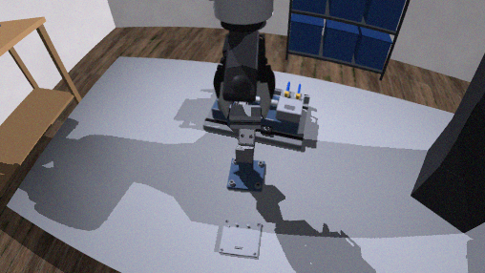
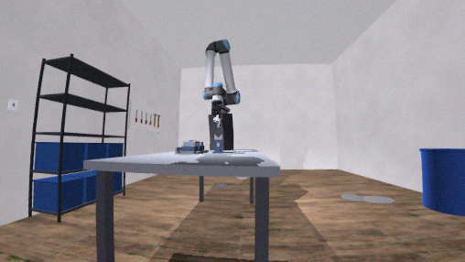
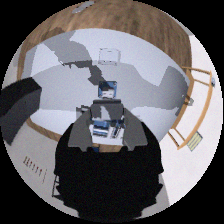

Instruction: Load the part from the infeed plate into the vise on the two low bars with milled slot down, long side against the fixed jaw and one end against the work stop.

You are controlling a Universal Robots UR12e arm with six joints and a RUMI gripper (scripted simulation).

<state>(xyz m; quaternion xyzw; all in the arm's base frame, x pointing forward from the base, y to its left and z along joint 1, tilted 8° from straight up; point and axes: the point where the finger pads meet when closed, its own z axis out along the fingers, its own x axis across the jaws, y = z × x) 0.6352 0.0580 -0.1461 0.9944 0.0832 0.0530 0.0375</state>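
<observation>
My gripper (image 1: 245, 115) (image 2: 217, 118) (image 3: 107, 108) is shut on the part (image 1: 245, 126) (image 3: 108, 103), a grey block lying across between the jaws. The part is above the table, behind and above the V-block (image 1: 244, 154) (image 2: 219, 143). The V-block's blue base (image 3: 110, 84) shows in the wrist view. The way the milled slot faces cannot be told. The vise (image 1: 286, 138) (image 2: 190, 148) (image 3: 101, 128) stands behind the gripper, partly hidden by the arm in the top view. The infeed plate (image 1: 240, 241) (image 3: 109, 56) carries no block.
The yellow and blue air fittings (image 1: 293, 94) stand up from the vise's right side in the top view. A large dark block (image 1: 451, 153) (image 3: 20, 107) stands at the table's edge. A wooden shelf (image 1: 33, 119) and a rack with blue bins (image 1: 341, 38) (image 2: 69, 158) stand beyond the table.
</observation>
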